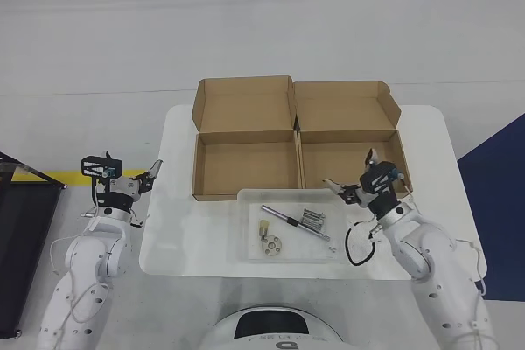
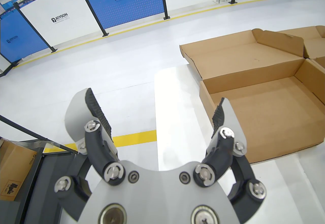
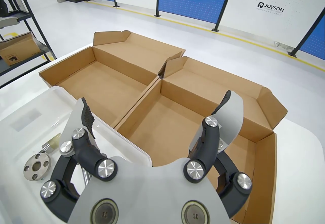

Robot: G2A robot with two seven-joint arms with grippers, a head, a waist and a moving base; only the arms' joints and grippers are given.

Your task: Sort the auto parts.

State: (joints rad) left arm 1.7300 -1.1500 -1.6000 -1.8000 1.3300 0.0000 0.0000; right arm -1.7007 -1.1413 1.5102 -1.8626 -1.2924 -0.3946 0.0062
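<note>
The auto parts point(image 1: 286, 218) lie in the tray point(image 1: 248, 251), and with the right gripper point(image 3: 157, 105) just beside it and the left gripper point(image 2: 155, 100) well away, both with fingers apart, the right should probably drop squarely over one part.

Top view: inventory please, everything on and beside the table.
Table: 1, white, centre.
Cardboard boxes: 2, brown, open, empty; left box and right box side by side, table's far half.
Tray: 1, clear plastic, before the boxes.
Shaft: 1, silver, diagonal in tray.
Pins: several, silver, in tray at shaft's end.
Flange: 1, silver, round, tray's near side.
Fitting: 1, brass-coloured, in tray beside flange.
Rack: 1, black, floor left of table.
Left gripper: 1, silver-black, open, table's left edge.
Right gripper: 1, silver-black, open, by tray's right end.
</note>
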